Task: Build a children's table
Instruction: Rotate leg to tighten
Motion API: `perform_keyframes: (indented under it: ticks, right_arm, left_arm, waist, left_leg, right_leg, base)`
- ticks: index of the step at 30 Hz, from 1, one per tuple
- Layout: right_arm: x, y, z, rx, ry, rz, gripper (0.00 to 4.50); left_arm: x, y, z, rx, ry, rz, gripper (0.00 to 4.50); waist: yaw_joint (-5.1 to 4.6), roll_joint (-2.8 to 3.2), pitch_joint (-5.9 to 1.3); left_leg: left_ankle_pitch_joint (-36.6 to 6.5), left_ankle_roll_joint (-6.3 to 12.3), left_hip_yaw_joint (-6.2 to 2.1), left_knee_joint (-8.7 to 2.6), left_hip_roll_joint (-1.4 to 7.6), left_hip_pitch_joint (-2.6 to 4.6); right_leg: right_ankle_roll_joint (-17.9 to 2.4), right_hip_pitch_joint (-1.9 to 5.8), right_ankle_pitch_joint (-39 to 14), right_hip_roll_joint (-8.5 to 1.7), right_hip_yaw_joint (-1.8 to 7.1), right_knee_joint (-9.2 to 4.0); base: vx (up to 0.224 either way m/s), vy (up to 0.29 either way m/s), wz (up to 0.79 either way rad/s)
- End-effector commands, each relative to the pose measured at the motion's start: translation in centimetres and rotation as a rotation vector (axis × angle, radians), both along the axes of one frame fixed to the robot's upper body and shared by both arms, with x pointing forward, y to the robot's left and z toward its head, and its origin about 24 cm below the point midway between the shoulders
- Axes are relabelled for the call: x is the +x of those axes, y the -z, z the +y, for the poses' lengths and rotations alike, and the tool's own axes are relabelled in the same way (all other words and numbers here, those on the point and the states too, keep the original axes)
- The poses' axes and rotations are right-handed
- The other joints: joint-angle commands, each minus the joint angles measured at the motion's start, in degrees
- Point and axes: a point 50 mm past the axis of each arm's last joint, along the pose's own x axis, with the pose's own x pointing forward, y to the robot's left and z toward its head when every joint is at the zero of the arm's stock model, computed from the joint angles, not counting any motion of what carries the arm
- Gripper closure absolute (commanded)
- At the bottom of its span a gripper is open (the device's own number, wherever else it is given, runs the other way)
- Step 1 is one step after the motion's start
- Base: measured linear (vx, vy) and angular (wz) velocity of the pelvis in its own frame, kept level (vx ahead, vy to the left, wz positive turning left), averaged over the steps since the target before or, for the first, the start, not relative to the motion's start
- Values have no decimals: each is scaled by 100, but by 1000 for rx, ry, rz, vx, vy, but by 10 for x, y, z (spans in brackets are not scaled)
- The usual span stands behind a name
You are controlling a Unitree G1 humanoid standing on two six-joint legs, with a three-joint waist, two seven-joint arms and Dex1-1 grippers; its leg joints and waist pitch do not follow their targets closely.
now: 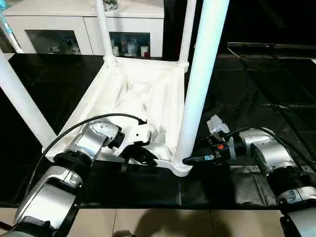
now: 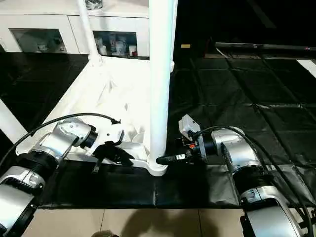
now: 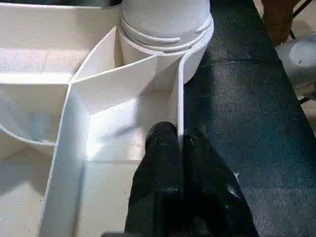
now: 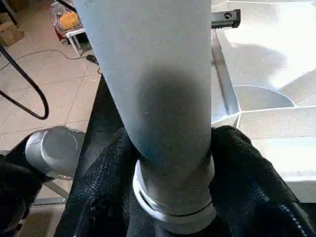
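Note:
The white table top (image 1: 143,94) lies upside down on the black mat, ribbed underside up. All of its legs stand in the corner sockets: far left (image 1: 104,29), far right (image 1: 187,29), near left (image 1: 22,103) and near right (image 1: 200,84). My left gripper (image 1: 143,154) is shut on the top's near rim wall (image 3: 180,98), one finger (image 3: 160,148) inside and the other outside. My right gripper (image 1: 190,160) is shut on the near right leg (image 4: 163,74), just above its socket collar, with a finger (image 4: 242,168) on each side.
A white glass-door cabinet (image 1: 84,24) stands behind the table. The black mat (image 1: 256,98) stretches wide to the right. Tiled floor (image 1: 163,222) begins at the mat's near edge. Black cables run along both forearms.

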Motion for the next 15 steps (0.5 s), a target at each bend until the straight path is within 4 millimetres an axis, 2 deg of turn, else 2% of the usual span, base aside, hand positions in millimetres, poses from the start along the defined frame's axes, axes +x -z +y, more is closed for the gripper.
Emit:
perform_keyframes:
  ticks: [1, 2, 3, 4, 5, 6, 8, 9, 11, 12, 14, 15]
  right_arm:
    - [-6, 6, 7, 49, 67, 64, 252]
    - [-6, 7, 7, 49, 70, 65, 252]
    - [-7, 12, 11, 52, 146, 68, 252]
    - [-7, 13, 12, 51, 170, 68, 252]
    - [-7, 15, 14, 51, 193, 68, 252]
    - [-7, 17, 16, 51, 217, 68, 252]
    - [-5, 22, 26, 51, 313, 72, 252]
    - [-2, 25, 35, 53, 401, 81, 252]
    - [0, 27, 43, 56, 471, 92, 252]
    - [2, 27, 49, 59, 523, 93, 253]
    - [6, 27, 57, 67, 584, 98, 253]
    - [16, 27, 66, 79, 710, 107, 253]
  left_arm:
    - [6, 0, -21, -31, -99, 4, 450]
    - [6, 0, -21, -32, -102, 4, 450]
    - [9, 1, -27, -56, -174, 12, 450]
    - [9, 1, -30, -64, -194, 14, 450]
    - [10, 1, -32, -71, -213, 17, 450]
    - [11, 1, -34, -79, -233, 19, 450]
    - [13, 0, -43, -109, -306, 24, 450]
    - [15, -2, -52, -140, -367, 33, 450]
    - [16, -3, -60, -164, -413, 42, 450]
    - [18, -5, -66, -177, -455, 37, 450]
    - [21, -7, -73, -193, -518, 28, 450]
    - [24, -12, -84, -219, -594, 15, 450]
  waist:
    - [-56, -57, -424]
    - [-29, -59, -407]
    - [-35, -75, -401]
    - [-49, -57, -377]
    - [-68, -74, -379]
    - [-104, -76, -356]
    - [-148, -87, -360]
    - [-198, -75, -342]
    - [-280, -93, -350]
    - [-309, -71, -349]
    - [-367, -75, -354]
    - [-390, -65, -363]
  left_leg:
    - [-601, 454, 0, -338, 180, 26]
    - [-663, 444, -4, -346, 191, 39]
    - [-738, 386, -5, -360, 179, 33]
    - [-880, 312, -11, -377, 162, 37]
    - [-904, 280, -8, -379, 151, 42]
    - [-1021, 234, -17, -391, 135, 41]
    - [-1017, 214, -25, -387, 109, 33]
    - [-1005, 192, -19, -397, 107, 29]
    - [-1056, 158, -43, -406, 79, 19]
    - [-1078, 157, -47, -408, 82, 32]
    - [-1102, 177, -46, -400, 68, 29]
    - [-1087, 226, -44, -394, 67, 33]
  right_leg:
    - [-1252, 358, -895, -405, 321, -366]
    - [-1213, 347, -1047, -419, 323, -399]
    - [-1130, 369, -1278, -425, 317, -419]
    - [-1018, 357, -1624, -430, 307, -474]
    - [-945, 365, -1769, -429, 304, -487]
    - [-824, 360, -2195, -441, 288, -543]
    - [-668, 369, -2473, -440, 282, -582]
    - [-610, 349, -2520, -414, 289, -593]
    - [-531, 362, -2717, -410, 256, -623]
    - [-516, 341, -2734, -411, 259, -639]
    - [-523, 336, -2728, -404, 255, -646]
    - [-545, 332, -2662, -400, 255, -648]
  base:
    - [0, 0, 0]
    - [0, 0, 0]
    - [0, 0, 0]
    - [0, 0, 0]
    - [0, 0, 0]
    - [0, 0, 0]
    - [0, 0, 0]
    - [0, 0, 0]
    - [0, 0, 0]
    - [0, 0, 0]
    - [0, 0, 0]
    - [0, 0, 0]
